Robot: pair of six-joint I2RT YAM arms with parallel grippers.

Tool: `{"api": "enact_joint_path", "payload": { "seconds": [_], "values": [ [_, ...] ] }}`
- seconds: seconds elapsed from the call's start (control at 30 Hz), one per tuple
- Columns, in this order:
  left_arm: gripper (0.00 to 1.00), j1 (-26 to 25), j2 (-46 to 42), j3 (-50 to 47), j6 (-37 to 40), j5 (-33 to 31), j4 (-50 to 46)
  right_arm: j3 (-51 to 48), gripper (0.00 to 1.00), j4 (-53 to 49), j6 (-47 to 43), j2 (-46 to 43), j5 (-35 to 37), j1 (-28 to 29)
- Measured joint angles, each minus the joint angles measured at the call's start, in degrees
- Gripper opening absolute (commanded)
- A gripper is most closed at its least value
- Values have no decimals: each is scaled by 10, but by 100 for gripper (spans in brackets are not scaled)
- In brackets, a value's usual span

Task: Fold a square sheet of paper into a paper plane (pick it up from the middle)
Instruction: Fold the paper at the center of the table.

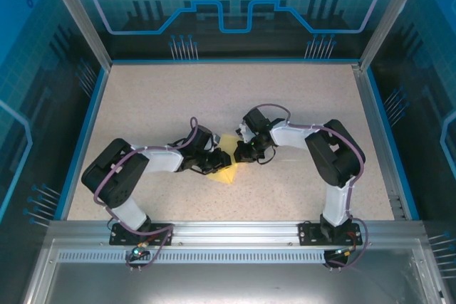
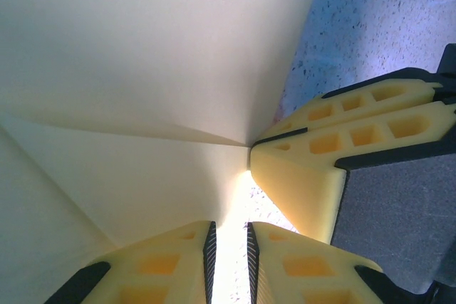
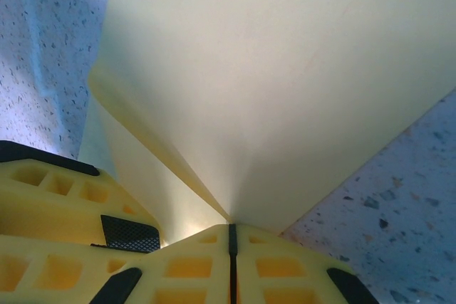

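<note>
From above we see the table with a blue rim on all but its 6 o'clock side. The sheet of paper lies near the middle, a bit toward 6 o'clock. The left gripper is at the paper's 9 o'clock side and the right gripper is at its 3 o'clock side, very close together. There is lots of bare table toward 12 o'clock and some toward 3 and 9 o'clock. The left wrist view shows more. The left gripper has its jaws a little apart with bright table in the gap, but we cannot tell if the pads touch the paper. The right gripper comes in from 3 o'clock and pinches the paper where creases meet. The paper's edge runs up toward 1 o'clock, with speckled table past it. In the right wrist view, the right gripper has its jaws closed tight on the paper, which lifts off the table like a tent. A left finger sits at 8 o'clock.
</note>
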Motion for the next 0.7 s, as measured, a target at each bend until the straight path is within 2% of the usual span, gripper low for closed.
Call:
{"api": "enact_joint_path", "payload": {
  "seconds": [0.7],
  "values": [
    [24,0,5,0,0,0,2,0,8,0,0,2,5,0]
  ]
}}
